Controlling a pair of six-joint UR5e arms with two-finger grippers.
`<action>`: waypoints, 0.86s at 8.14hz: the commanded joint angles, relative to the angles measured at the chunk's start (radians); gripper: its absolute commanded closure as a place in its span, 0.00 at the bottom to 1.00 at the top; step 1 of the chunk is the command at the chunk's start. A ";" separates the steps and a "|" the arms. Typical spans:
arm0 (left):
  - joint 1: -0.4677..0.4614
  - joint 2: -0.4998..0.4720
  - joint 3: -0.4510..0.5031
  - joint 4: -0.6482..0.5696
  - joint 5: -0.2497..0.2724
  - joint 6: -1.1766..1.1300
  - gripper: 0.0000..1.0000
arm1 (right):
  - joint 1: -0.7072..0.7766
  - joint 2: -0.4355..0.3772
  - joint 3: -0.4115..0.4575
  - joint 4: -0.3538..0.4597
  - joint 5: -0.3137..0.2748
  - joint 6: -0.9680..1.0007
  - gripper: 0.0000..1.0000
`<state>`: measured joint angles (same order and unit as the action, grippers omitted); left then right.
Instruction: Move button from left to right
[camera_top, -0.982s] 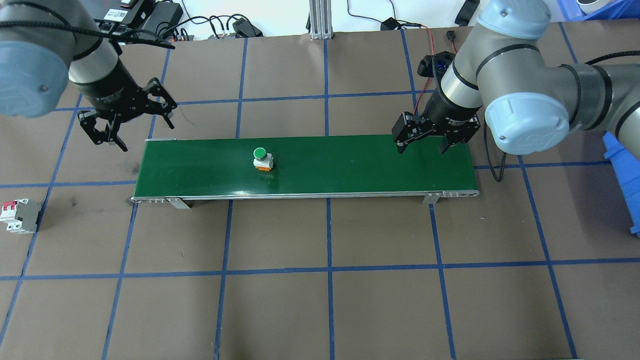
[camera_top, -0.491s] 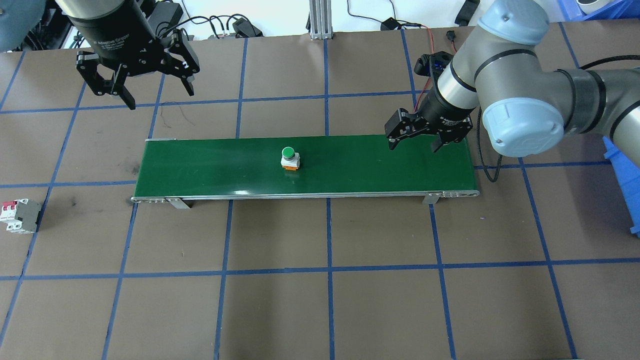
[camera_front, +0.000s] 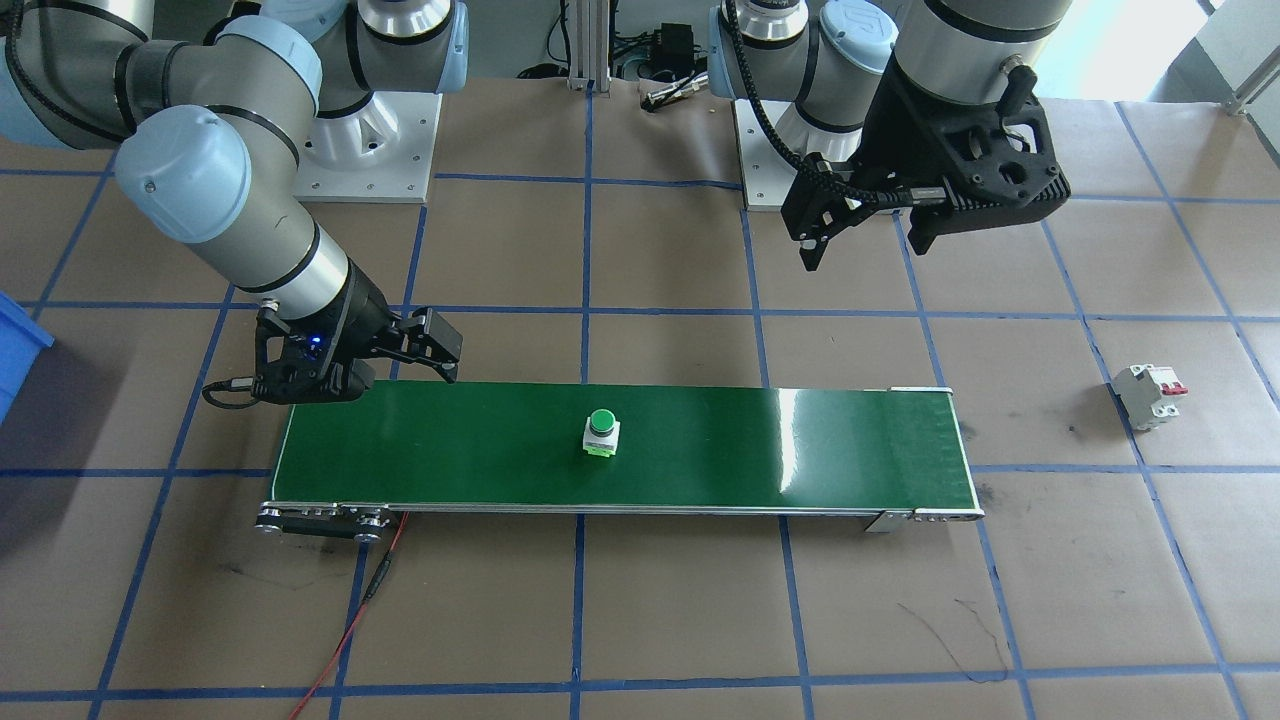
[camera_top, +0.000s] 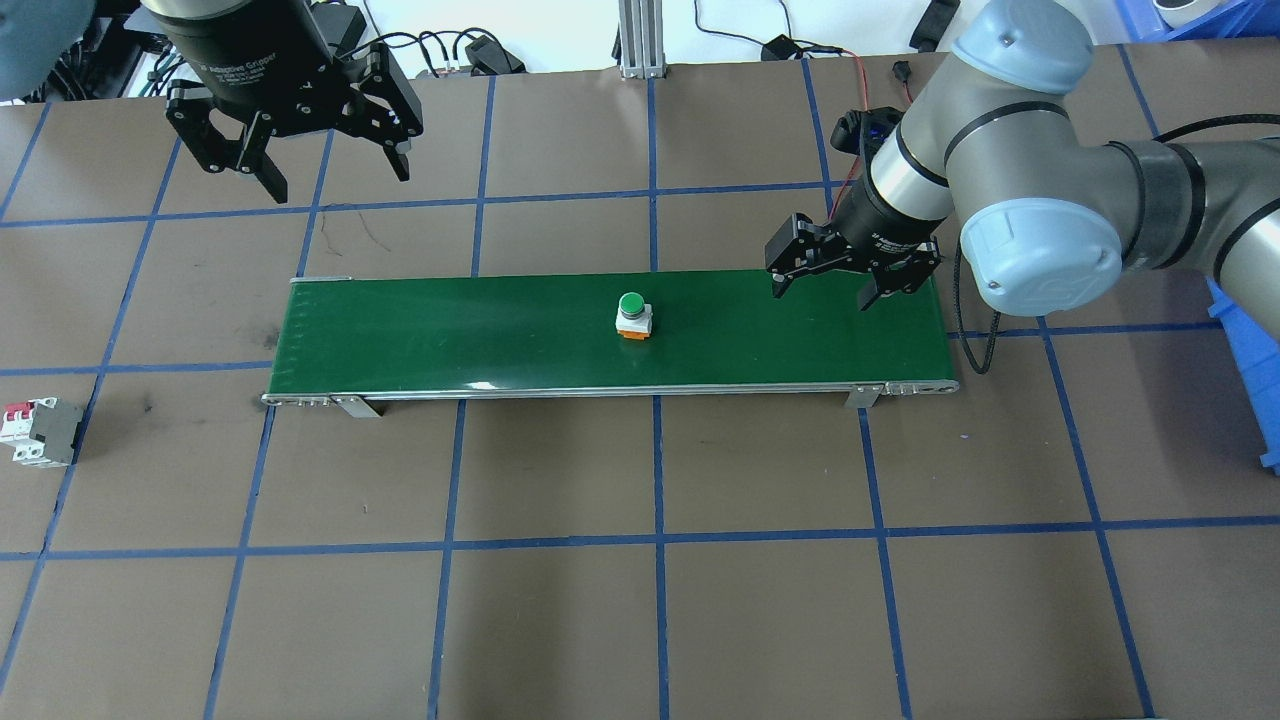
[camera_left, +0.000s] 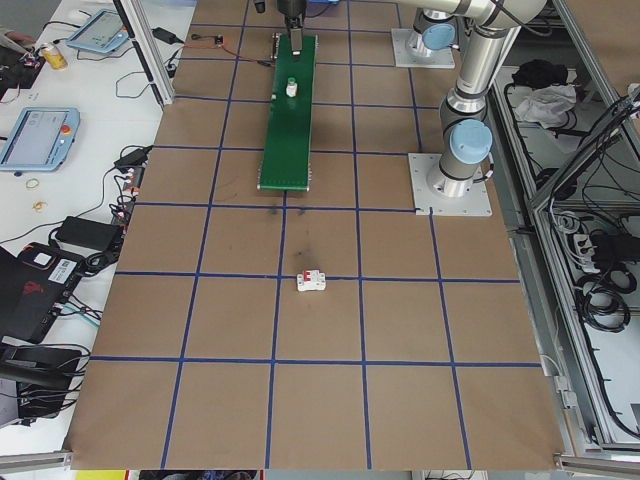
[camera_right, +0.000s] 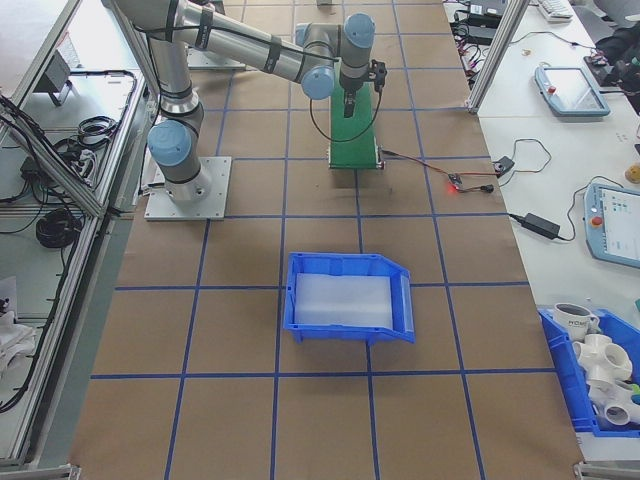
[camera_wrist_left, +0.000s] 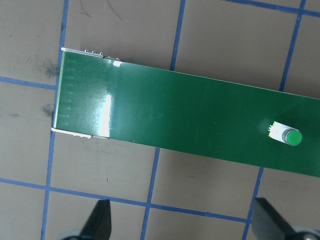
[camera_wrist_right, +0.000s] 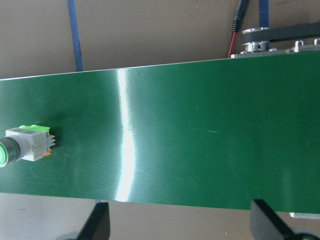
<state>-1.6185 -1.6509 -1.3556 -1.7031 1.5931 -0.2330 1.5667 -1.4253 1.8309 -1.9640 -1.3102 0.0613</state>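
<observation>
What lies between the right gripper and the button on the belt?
Nothing but bare green belt. In the overhead view, the button stands mid-belt, apart from the open right gripper, with no object on the stretch between them.

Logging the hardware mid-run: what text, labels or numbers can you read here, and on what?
"Adaptive Gripper": white print on the left gripper body, overhead view; the characters before it and the line below are blurred.
Right gripper: white print on its body, too small to read.
Circuit breaker: no legible markings.
Button: none visible.
</observation>
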 joint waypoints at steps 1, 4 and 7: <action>-0.001 0.002 -0.004 0.034 -0.002 0.001 0.00 | 0.048 0.020 -0.002 -0.053 0.000 0.147 0.00; -0.001 0.005 -0.007 0.043 -0.004 0.001 0.00 | 0.128 0.084 -0.016 -0.148 -0.018 0.262 0.00; -0.001 0.013 -0.007 0.043 0.005 0.001 0.00 | 0.128 0.153 -0.018 -0.193 -0.055 0.238 0.00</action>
<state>-1.6199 -1.6433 -1.3620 -1.6600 1.5920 -0.2316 1.6926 -1.3191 1.8143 -2.1301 -1.3315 0.3088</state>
